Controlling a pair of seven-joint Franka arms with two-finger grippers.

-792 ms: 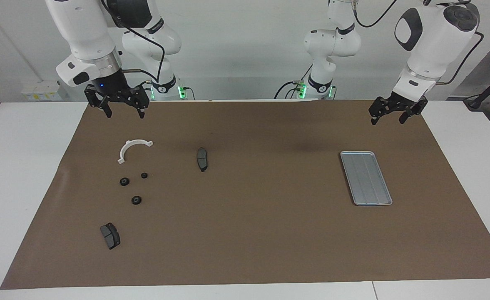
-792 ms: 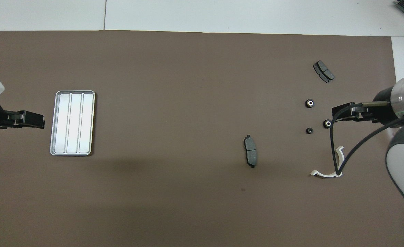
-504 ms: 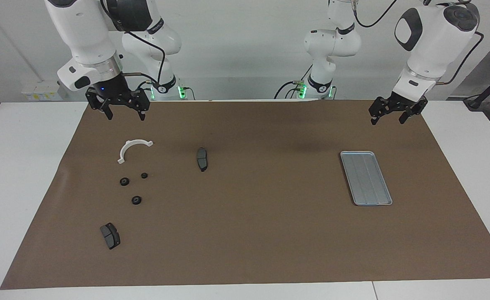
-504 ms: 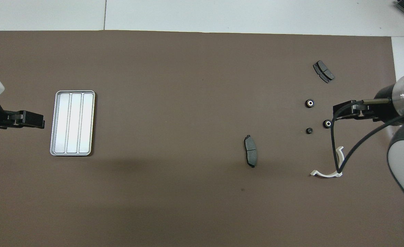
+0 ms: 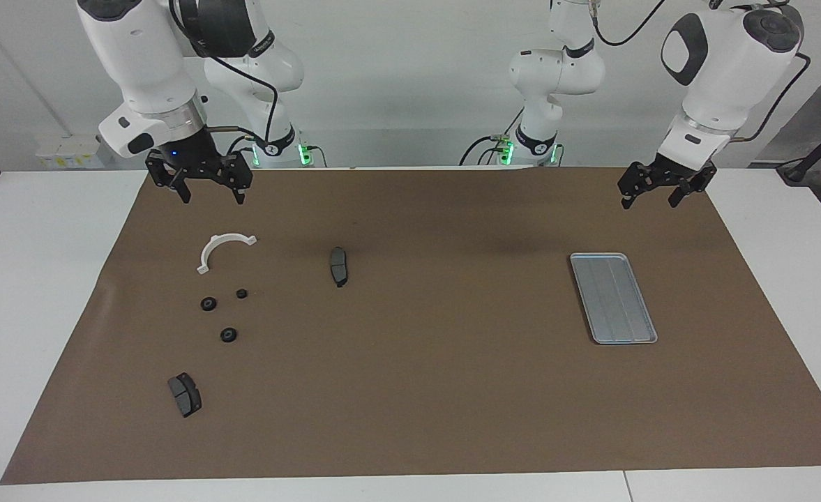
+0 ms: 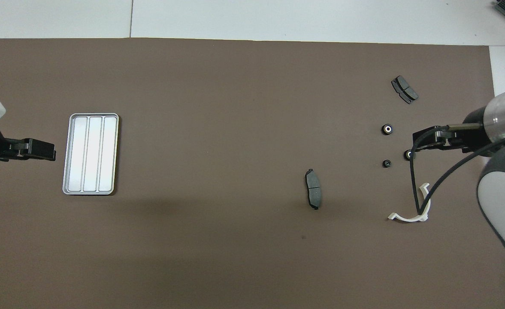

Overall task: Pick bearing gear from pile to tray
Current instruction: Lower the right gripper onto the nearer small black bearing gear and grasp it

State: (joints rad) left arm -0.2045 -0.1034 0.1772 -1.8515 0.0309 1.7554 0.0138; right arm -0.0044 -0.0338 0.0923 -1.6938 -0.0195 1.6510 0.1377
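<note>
We see three gears [image 5: 228, 335] loose on the table [image 5: 424, 390] toward the right arm's end, well apart from the tray [image 5: 614, 298]. The right pincer [image 5: 204, 187], spread and empty, hangs over the table just robot-ward of them, clearly the nearer one. The left pincer [image 5: 651, 192], also spread, waits up near the tray.

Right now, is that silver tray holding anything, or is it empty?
Empty. The tray shows only its bare ridged floor, and the three black gears lie on the brown mat at the right arm's end.
</note>
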